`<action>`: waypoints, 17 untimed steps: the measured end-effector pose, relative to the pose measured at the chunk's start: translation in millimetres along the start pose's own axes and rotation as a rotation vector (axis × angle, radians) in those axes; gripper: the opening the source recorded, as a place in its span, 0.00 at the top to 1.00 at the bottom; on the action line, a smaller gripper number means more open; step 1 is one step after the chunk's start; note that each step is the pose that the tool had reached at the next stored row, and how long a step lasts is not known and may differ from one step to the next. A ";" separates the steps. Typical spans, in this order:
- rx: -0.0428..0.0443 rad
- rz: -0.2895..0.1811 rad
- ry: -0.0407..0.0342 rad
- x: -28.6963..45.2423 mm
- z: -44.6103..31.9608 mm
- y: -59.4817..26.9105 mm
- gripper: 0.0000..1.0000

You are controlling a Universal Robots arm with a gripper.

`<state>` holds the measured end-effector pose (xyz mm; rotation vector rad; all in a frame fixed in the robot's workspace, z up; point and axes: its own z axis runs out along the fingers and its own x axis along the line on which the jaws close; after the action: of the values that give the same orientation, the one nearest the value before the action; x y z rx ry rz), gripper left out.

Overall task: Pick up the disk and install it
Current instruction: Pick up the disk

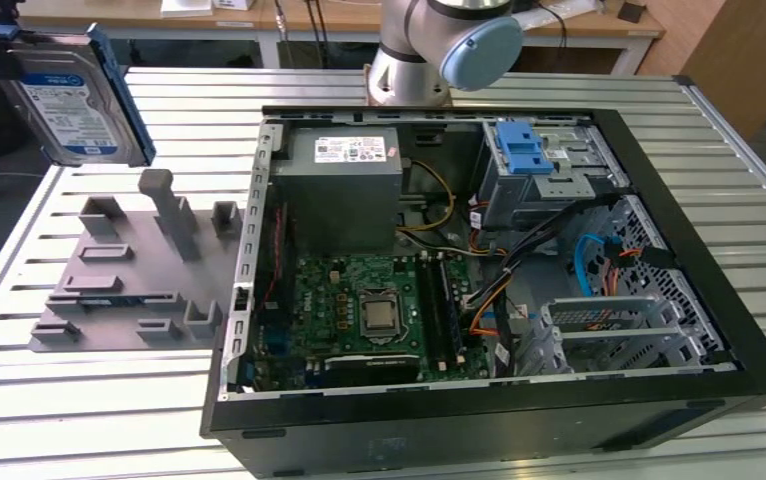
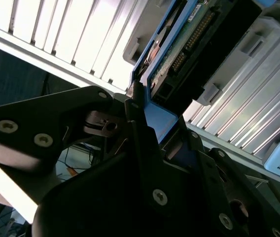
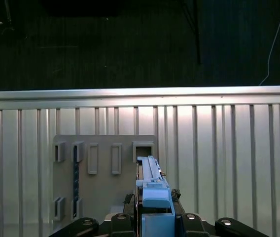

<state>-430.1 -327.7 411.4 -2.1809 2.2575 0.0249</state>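
Half done: my gripper [image 3: 156, 219] clamped on disk [image 1: 74, 105], held above grey holder [image 1: 123, 285]; install into open case [image 1: 463, 420] remains

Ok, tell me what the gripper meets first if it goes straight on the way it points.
Most likely the grey slotted holder plate: the gripper, shut on the silver blue-railed disk, points at it. Depth is unclear.
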 end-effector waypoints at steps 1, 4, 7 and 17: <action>0.0001 0.000 0.0000 0.0 -1.4 0.1 0.64; 0.0002 0.000 0.0000 0.0 -4.9 0.1 0.64; 0.0004 0.000 -0.0001 -0.1 -8.2 0.1 0.64; 0.0004 0.000 -0.0004 -0.3 -20.0 0.3 0.64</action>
<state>-430.1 -327.7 431.4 -2.1805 2.2572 0.0249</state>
